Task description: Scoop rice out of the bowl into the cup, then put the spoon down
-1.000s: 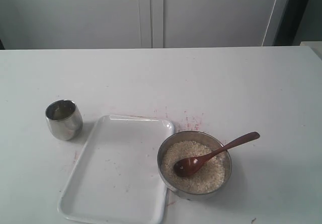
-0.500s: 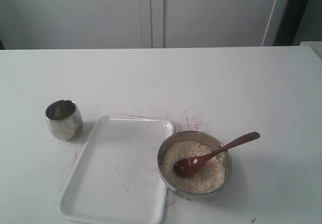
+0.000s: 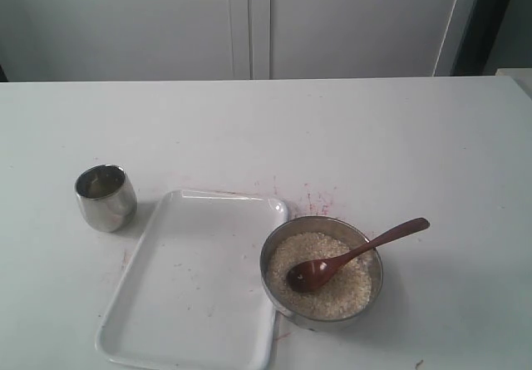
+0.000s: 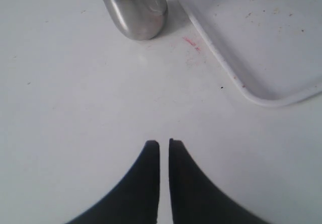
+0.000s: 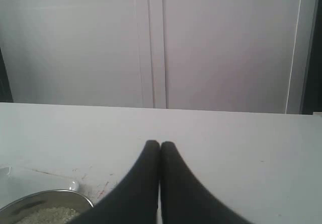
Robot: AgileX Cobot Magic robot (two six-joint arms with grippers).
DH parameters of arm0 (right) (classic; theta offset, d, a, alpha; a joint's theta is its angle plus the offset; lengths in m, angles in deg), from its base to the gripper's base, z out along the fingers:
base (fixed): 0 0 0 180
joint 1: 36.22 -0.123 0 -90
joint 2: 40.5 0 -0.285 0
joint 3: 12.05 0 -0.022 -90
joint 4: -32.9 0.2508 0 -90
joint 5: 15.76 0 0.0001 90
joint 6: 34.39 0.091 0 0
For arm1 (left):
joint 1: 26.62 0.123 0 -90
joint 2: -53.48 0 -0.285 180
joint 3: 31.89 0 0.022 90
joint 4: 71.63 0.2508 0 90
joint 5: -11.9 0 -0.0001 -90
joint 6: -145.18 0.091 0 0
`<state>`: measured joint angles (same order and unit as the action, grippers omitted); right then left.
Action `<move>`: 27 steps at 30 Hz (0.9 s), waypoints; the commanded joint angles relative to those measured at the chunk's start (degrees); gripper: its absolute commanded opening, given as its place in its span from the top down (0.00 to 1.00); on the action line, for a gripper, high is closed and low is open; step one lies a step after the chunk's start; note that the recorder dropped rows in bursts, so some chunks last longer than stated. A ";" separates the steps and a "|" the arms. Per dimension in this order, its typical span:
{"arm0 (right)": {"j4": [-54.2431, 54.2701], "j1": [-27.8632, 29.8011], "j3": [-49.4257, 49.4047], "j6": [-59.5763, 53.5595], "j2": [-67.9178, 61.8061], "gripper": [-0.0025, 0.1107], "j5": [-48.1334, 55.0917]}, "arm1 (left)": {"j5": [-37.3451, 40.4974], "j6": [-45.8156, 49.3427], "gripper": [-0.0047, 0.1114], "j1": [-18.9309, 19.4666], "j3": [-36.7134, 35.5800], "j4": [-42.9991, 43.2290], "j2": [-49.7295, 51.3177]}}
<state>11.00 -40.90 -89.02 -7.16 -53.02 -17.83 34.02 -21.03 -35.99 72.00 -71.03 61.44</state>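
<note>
The wide steel bowl sits at the front right of the table, filled with off-white rice. The dark wooden spoon lies in it, oval end on the rice, handle over the right rim. The small steel cup stands upright at the left; I cannot tell what is inside. Neither gripper shows in the exterior view. My left gripper is shut on nothing, a thin slit between its tips, above bare table short of the cup. My right gripper is shut and empty, the bowl's rim beside it.
A white rectangular tray lies between cup and bowl, its corner in the left wrist view. Faint red marks stain the table behind the bowl. White cabinet doors stand behind the table's far edge.
</note>
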 commanded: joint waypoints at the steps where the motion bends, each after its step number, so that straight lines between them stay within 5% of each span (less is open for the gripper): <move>1: -0.21 0.22 -0.25 -0.33 0.26 0.98 -0.74 | 1.88 -0.32 0.84 0.00 -0.53 -0.09 -0.17; 7: -0.21 0.22 -0.25 1.30 0.26 0.98 -2.58 | 1.88 -0.32 0.84 0.00 -0.53 -0.09 -0.17; 27: 1.52 0.22 -0.25 42.29 0.26 0.98 -13.14 | 1.88 -0.32 0.84 0.00 -0.53 -0.09 -0.17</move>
<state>12.68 -40.90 -89.02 32.55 -53.02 -28.59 34.02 -21.03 -35.99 72.00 -71.03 61.44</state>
